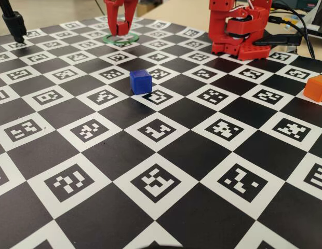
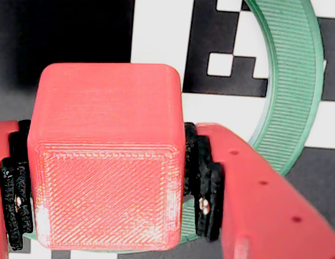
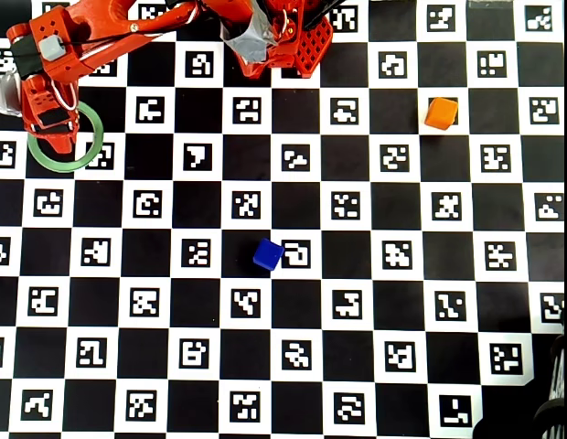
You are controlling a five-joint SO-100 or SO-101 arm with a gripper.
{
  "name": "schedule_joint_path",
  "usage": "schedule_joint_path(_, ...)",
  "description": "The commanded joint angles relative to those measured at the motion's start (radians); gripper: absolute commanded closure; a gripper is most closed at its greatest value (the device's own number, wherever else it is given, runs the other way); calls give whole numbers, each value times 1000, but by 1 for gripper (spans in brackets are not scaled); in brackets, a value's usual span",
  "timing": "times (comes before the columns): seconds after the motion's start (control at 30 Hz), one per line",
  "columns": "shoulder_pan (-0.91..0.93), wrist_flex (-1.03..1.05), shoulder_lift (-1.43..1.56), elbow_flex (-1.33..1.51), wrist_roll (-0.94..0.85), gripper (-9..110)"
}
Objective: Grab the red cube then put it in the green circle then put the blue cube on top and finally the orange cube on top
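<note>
Clamped tight, the gripper (image 2: 105,183) has the red cube (image 2: 105,162) squeezed between its black pads (image 2: 202,178) — one pad on each side face, a square hold across the middle in the wrist view. That cube looks like a light, rigid printed block with ridged faces, so it should not slip or crush; opposite flat sides are the place to take it, and that is where it is held. Just beyond the fingers curves the green circle (image 2: 297,75), its rim passing under the cube's lower edge, so the cube hangs over the ring, though whether it is centred I cannot tell. From the overhead view the gripper sits on the ring's left part (image 3: 82,151). Further out — the blue cube (image 1: 141,81) waits mid-board, well apart, and the orange cube (image 1: 316,87) sits near the board's right edge in the fixed view.
</note>
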Motion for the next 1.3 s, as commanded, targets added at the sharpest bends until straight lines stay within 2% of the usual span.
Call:
schedule_joint_path(0.0, -6, -17, 37, -12, -2, 90)
schedule_joint_path(1.13, 12, -41, 26, 6, -23, 90)
schedule_joint_path(1.27, 14, -41, 26, 8, -25, 86)
